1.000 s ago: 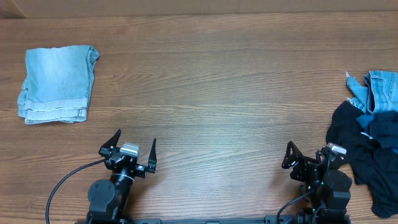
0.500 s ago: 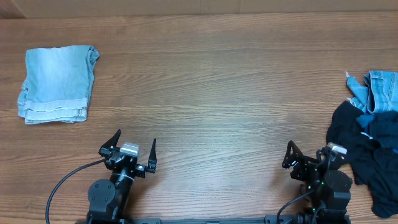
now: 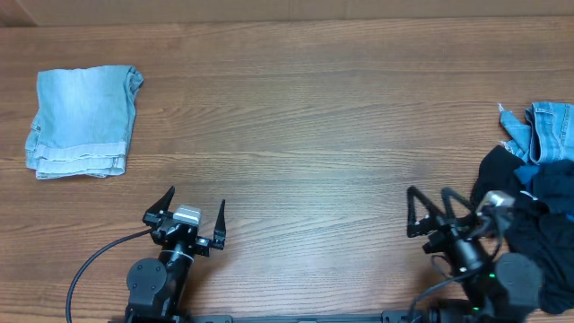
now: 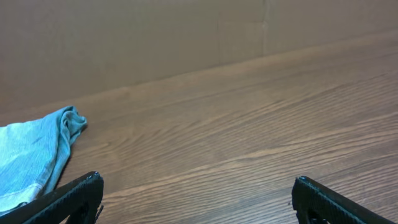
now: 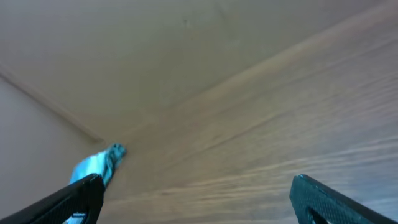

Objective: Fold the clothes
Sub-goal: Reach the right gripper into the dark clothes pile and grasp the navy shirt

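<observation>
On the left end of the wooden table [image 3: 314, 108], toward the far side: one folded light-blue denim garment [image 3: 82, 121], roughly rectangular, hems stacked along its near edge, lying flat and alone. Same garment [image 4: 31, 155] at the low left of the left wrist view, one rumpled corner showing, near the foot of the plain brown back wall [image 4: 155, 37].

At the right edge of the table: unfolded pile. Dark navy garments [image 3: 525, 215], crumpled and heaped, running off the frame at the right and bottom. Second light-blue denim piece [image 3: 549, 130], rumpled, on the far side of the dark heap and touching it, partly cut off by the frame.

Near the front edge, left: left gripper [image 3: 195, 199], jaws spread wide, nothing between them, over bare wood, well apart from the folded denim. Same spread in its own camera [image 4: 196, 180], black fingers [image 4: 68, 199] at the bottom corners, only wood grain between. Black cable [image 3: 90, 265] curving from the gripper toward the lower left.

Near the front edge, right: right gripper [image 3: 429, 196], jaws likewise wide apart and empty, fingertips pointing toward the far side, just beside the left margin of the dark heap; contact with the cloth not discernible. Own camera blurred: fingers [image 5: 323, 199] at the bottom corners, wood between, a bit of light-blue fabric [image 5: 96, 165] low left, too smeared to say which garment.
</observation>
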You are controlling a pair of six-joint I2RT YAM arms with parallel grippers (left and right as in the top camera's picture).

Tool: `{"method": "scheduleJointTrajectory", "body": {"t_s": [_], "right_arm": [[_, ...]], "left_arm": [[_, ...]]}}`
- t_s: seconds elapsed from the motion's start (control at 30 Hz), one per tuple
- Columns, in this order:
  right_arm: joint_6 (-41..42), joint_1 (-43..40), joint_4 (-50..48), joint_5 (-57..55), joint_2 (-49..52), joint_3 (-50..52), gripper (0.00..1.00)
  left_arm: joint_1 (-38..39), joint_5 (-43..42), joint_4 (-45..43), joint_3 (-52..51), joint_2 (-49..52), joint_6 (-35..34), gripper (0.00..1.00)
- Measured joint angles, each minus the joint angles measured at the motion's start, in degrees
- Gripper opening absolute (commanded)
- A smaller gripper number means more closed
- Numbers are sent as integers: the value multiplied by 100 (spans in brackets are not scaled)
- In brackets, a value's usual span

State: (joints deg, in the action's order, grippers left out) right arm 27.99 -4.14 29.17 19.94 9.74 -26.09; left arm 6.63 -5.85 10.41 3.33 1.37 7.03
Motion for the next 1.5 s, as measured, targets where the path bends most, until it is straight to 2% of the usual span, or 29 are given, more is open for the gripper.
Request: {"method": "scheduleJointTrajectory", "body": {"t_s": [0.2,0.23,0.27,0.4,0.47,0.63,0.73,0.77,0.9,0.97,1.07,1.1,1.13,1.17,1.37,1.5], "right_arm": [[-216,0,1414,-791,3167,-2765,100],[-302,0,1620,-918,4190,-3453,100],[-446,0,1856,-949,4725,-3840,100],[-575,-278,2041,-1252,6083,-4393,100],[-442,-861,2238,-1390,6367,-4402,96],[-146,-3377,2334,-1617,7313,-4409,93],[-61,-4079,2074,-1646,7597,-4411,88],[-28,-4203,2039,-1650,7696,-4411,83],[68,-4411,1926,-1740,8408,-4411,79],[79,-4409,1843,-1788,8712,-4411,70],[98,-4411,1729,-1851,9119,-4411,47],[92,-4411,1729,-1871,9132,-4411,25],[118,-4411,1705,-1884,9132,-4411,11],[125,-4411,1707,-1893,9132,-4411,4],[203,-4411,1753,-1849,9073,-4411,4],[199,-4409,1797,-909,8358,-4765,4]], "left_arm": [[0,2,-22,-7,24,0,100],[0,0,-13,-9,42,0,100],[0,2,-31,-9,42,-2,100],[0,0,-20,-9,42,0,100],[0,0,-17,-9,42,-2,100],[0,0,-17,-9,42,-2,100],[0,0,-17,-9,42,-2,100],[0,0,-17,-9,42,0,100],[0,0,-17,-9,42,0,100],[0,0,-17,-9,42,0,100],[0,0,-17,-9,42,0,100],[0,0,-17,-9,42,0,100],[0,0,-17,-9,42,0,100],[0,0,-20,-9,42,-2,100],[0,0,-17,-9,42,0,100],[0,0,-17,-9,42,0,100]]}}
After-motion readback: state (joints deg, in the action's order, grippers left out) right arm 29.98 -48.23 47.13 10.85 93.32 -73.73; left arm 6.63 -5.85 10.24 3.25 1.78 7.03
